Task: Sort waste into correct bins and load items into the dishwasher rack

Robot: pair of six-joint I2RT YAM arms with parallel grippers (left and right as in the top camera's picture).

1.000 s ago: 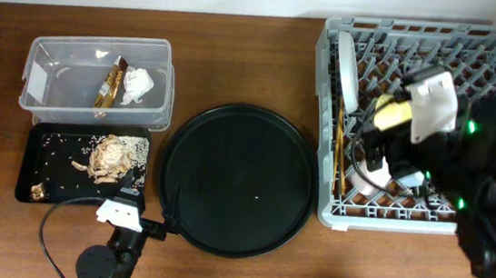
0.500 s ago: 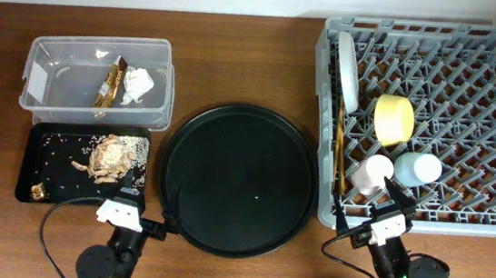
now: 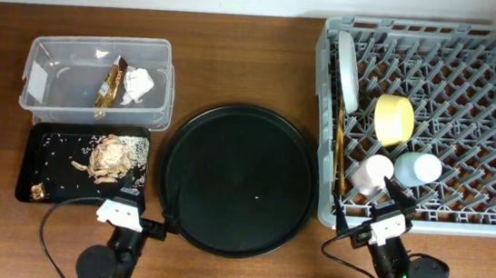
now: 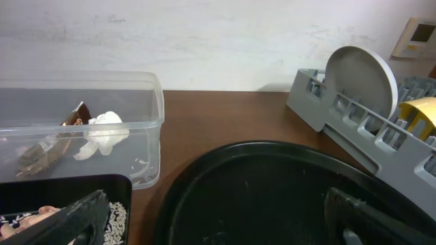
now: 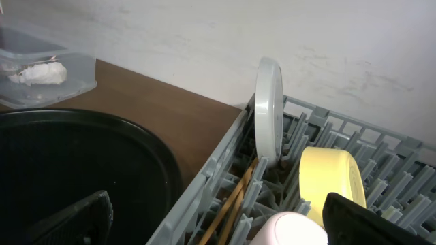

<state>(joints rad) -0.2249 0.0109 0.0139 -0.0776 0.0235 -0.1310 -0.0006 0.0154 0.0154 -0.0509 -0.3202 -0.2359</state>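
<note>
The grey dishwasher rack (image 3: 480, 97) holds the upright plate (image 3: 348, 71), yellow bowl (image 3: 394, 118), pink cup (image 3: 374, 174), blue cup (image 3: 417, 167) and chopsticks (image 3: 340, 152). The clear box (image 3: 62, 85) holds the snack wrapper (image 3: 112, 85) and white tissue (image 3: 139, 85). The shallow black tray (image 3: 49, 170) holds the food scraps (image 3: 111, 158). My left gripper (image 4: 218, 224) is open and empty at the front edge, between the black tray and the round tray. My right gripper (image 5: 218, 224) is open and empty, just in front of the rack's front left corner.
A large round black tray (image 3: 237, 179) lies bare in the middle, between the bins and the rack. Both arms are held above the table's front edge. A pale wall runs along the back.
One second ago my right arm was over the rack by the cups. It has pulled back to the front edge, and the blue cup now shows in the rack. The left arm has not moved.
</note>
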